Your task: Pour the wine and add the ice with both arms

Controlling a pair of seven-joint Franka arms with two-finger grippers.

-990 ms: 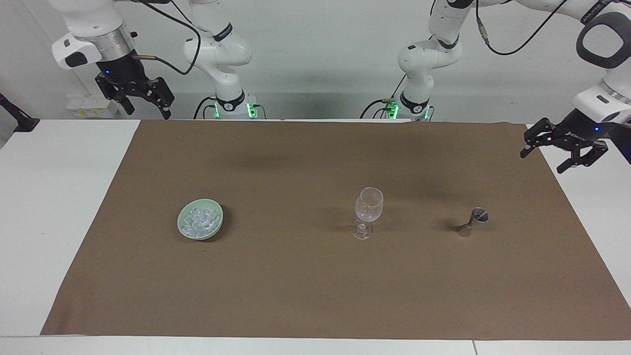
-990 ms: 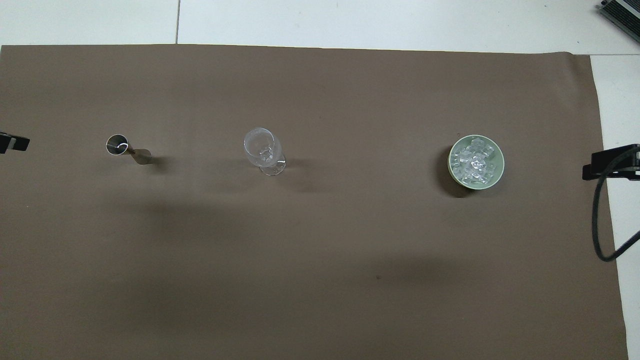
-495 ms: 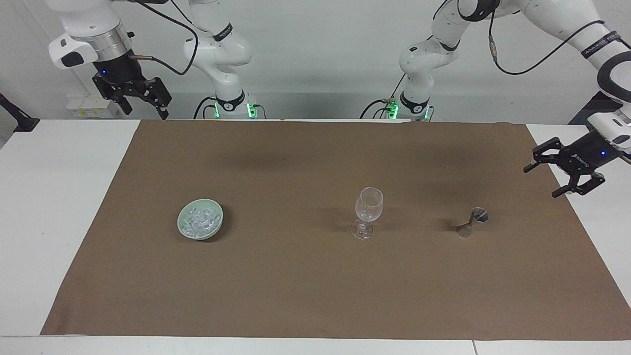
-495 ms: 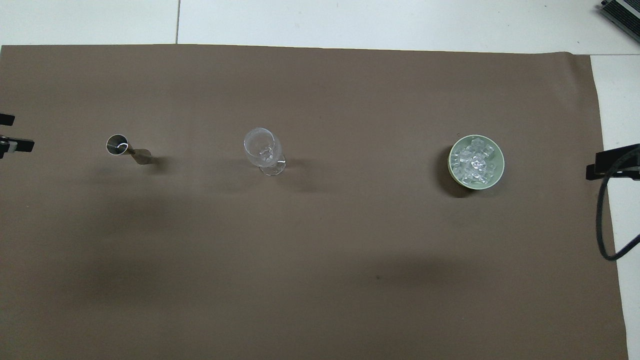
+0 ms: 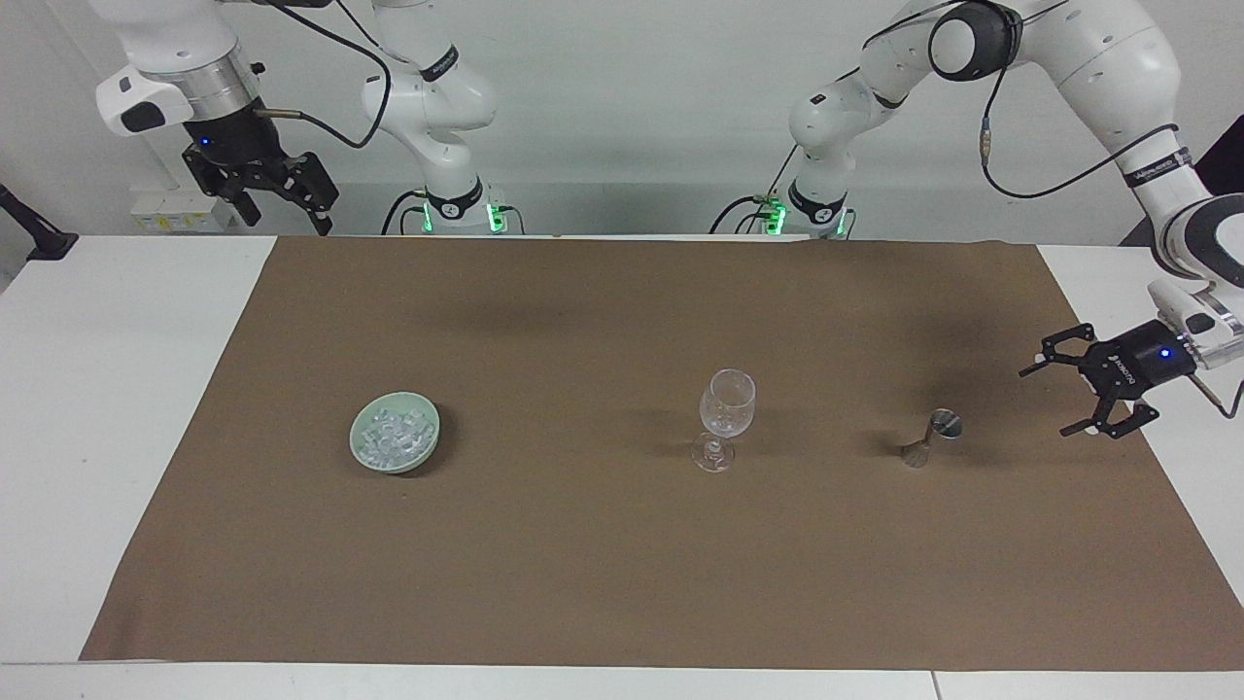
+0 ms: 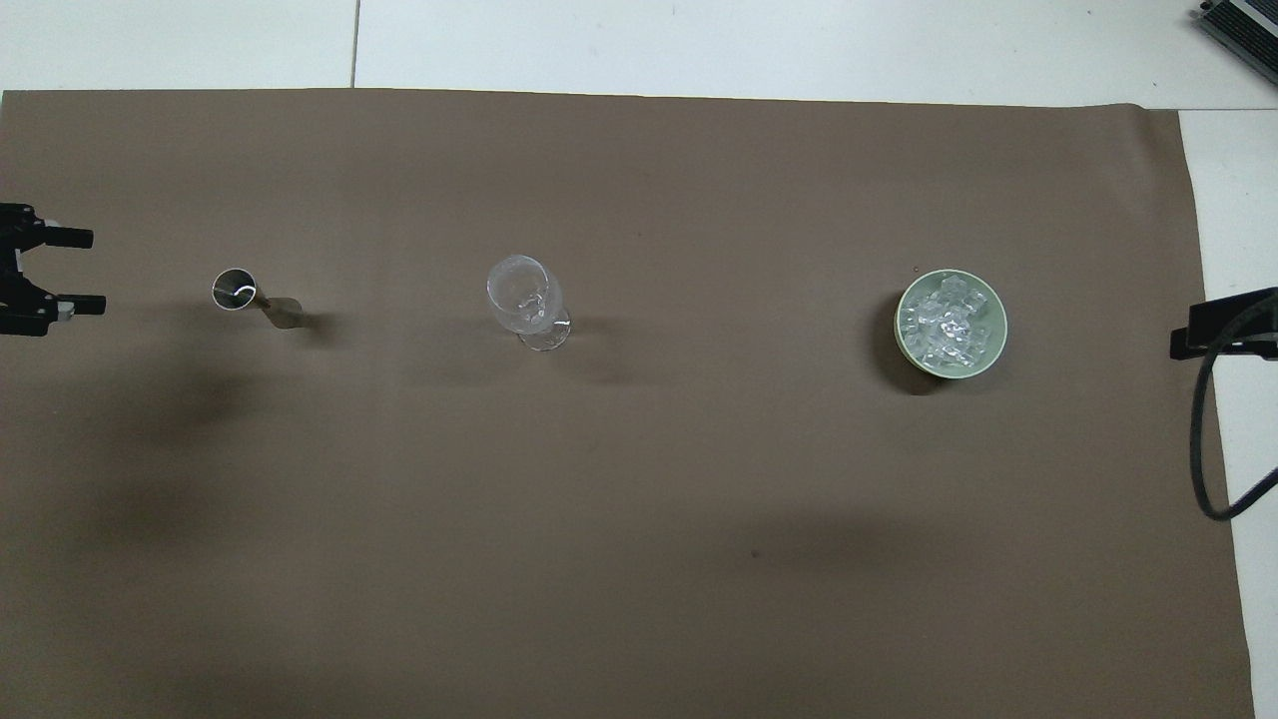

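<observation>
A white surface [image 5: 117, 408] carried a brown mat [image 5: 622, 544] that covered most of it and left white strips bare at both ends and along the edge farthest from the robots.

Nearest the robots, the two arm bases stood at the surface's edge against a plain pale wall [image 5: 622, 87], each with a green light at its foot. The right gripper [image 5: 282, 199] hung high by the middle of the mat's edge at the right arm's end; its jaws stood apart and held nothing, and this arm waited. A black cable looped from its wrist.

Farther out, three things stood in a row across the mat, well apart from one another. Toward the right arm's end sat a pale green bowl [image 5: 431, 436] holding the ice [image 5: 393, 436], a heap of small clear cubes. Near the middle stood an upright clear stemmed glass [image 5: 726, 413]. Toward the left arm's end stood a small metal jigger [image 5: 933, 437], upright on its narrow waist. The left gripper [image 5: 1077, 399] hovered low over the mat's edge at the left arm's end, level with the jigger and apart from it, its jaws spread wide toward the jigger and empty.

Farthest from the robots, the mat lay bare up to the white strip, where a seam crossed the surface.
</observation>
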